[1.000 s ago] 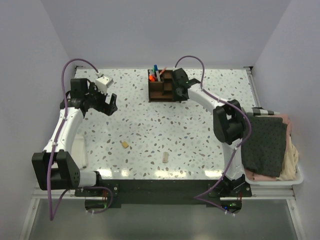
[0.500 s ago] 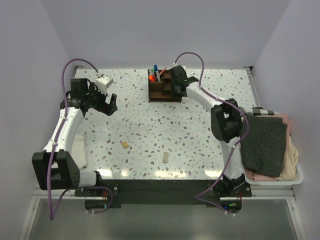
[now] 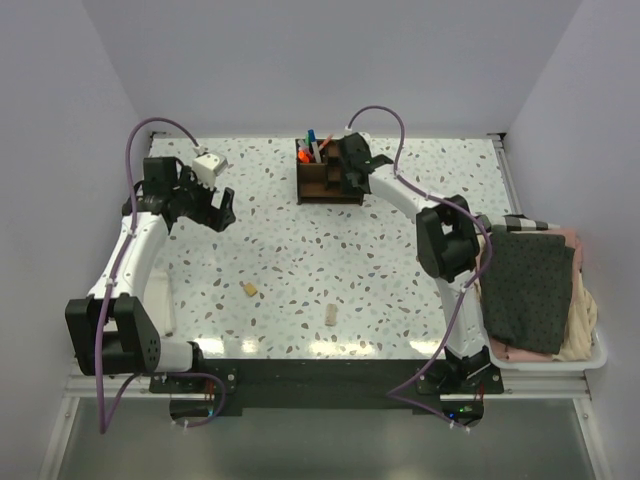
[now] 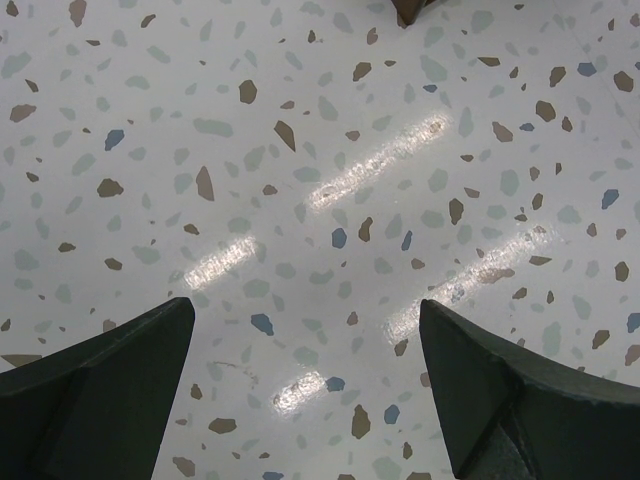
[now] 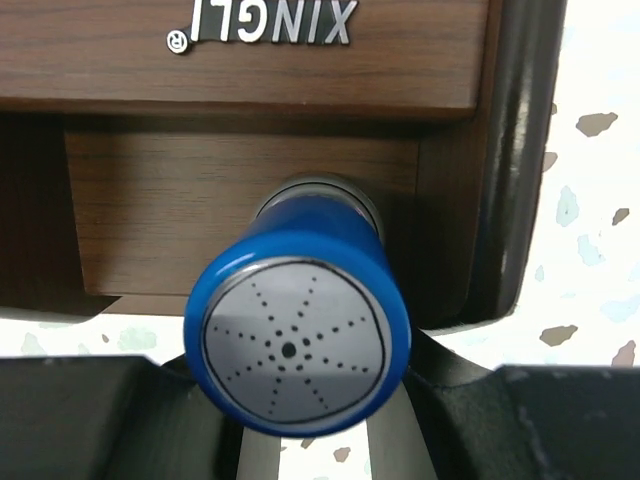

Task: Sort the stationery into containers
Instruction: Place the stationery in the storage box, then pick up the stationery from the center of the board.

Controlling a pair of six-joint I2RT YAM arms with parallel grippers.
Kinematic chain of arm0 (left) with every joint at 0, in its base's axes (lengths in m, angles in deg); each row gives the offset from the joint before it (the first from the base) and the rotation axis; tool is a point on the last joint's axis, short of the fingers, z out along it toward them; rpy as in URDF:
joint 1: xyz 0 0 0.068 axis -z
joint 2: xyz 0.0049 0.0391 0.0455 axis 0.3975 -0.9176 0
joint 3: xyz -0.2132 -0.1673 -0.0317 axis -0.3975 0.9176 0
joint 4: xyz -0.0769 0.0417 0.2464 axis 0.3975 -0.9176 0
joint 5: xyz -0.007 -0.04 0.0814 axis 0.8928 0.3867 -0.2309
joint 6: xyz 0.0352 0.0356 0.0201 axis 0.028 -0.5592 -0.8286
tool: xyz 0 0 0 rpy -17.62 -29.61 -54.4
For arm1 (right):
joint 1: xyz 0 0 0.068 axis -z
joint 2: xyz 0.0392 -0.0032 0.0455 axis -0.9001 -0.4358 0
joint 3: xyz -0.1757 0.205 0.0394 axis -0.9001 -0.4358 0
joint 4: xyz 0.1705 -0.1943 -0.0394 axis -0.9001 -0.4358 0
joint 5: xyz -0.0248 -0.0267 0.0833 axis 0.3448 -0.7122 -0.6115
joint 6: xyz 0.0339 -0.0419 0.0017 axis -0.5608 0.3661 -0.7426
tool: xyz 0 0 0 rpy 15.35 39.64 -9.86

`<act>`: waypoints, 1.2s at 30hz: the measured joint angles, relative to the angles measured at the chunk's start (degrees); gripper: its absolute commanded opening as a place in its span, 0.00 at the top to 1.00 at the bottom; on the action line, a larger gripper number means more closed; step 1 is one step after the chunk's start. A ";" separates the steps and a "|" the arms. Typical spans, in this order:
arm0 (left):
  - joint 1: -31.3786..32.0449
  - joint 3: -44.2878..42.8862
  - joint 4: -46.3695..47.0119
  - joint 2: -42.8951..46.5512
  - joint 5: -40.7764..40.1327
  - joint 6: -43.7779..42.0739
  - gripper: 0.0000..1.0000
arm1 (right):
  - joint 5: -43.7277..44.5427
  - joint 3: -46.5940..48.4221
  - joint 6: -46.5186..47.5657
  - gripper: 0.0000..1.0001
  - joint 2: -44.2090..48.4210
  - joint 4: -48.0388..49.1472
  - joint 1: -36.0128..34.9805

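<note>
The dark brown wooden organizer [image 3: 322, 178] stands at the back middle of the table, with pens and markers [image 3: 312, 148] upright in its rear left compartment. My right gripper [image 3: 352, 172] hovers at its right side, shut on a blue-capped piece [image 5: 297, 330]; in the right wrist view that piece points at the organizer's wooden wall [image 5: 240, 210]. Two tan eraser blocks [image 3: 249, 288] [image 3: 331, 315] lie on the near table. My left gripper [image 3: 212, 206] hangs over bare table at the left, open, with nothing between its fingers [image 4: 90, 400].
A white tray [image 3: 598, 362] at the right edge holds dark and pink cloths [image 3: 530, 285]. Grey walls close the table in at the back and sides. The organizer's corner [image 4: 405, 8] just shows at the top of the left wrist view.
My right gripper has shifted slightly back, still holding the blue-capped piece. The left arm has barely moved.
</note>
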 measured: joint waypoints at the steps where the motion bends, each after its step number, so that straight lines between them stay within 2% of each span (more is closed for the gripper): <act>1: 0.00 0.00 0.00 -0.09 0.00 0.00 0.00 | 0.00 0.09 -0.04 0.80 -0.15 -0.02 -0.02; 2: 0.00 0.00 -0.02 -0.20 0.00 0.00 0.00 | 0.07 0.20 -0.11 0.68 -0.31 0.07 -0.02; 5: 0.00 0.00 0.00 -0.37 0.00 0.00 0.00 | 0.09 0.22 -0.28 0.55 -0.33 0.11 -0.02; 10: 0.00 -0.02 0.00 -0.44 0.00 0.02 0.00 | 0.00 0.22 -0.48 0.50 -0.33 0.17 -0.33; 18: 0.00 -0.98 -0.31 -0.46 0.00 0.24 0.00 | -0.22 -3.39 -0.92 0.49 2.62 -0.55 -0.46; 25: 0.00 -2.51 -0.70 0.22 -0.04 0.26 0.00 | -0.96 -19.61 -2.34 0.52 20.04 -5.01 -0.26; 29: 0.00 -2.51 -1.11 1.86 -0.46 0.20 0.00 | -4.87 -30.23 -6.12 0.55 29.51 -7.28 -0.26; 36: 0.00 -2.47 -2.95 3.34 -1.51 -0.22 0.00 | -11.58 -39.21 -11.45 0.53 32.46 -8.24 -3.98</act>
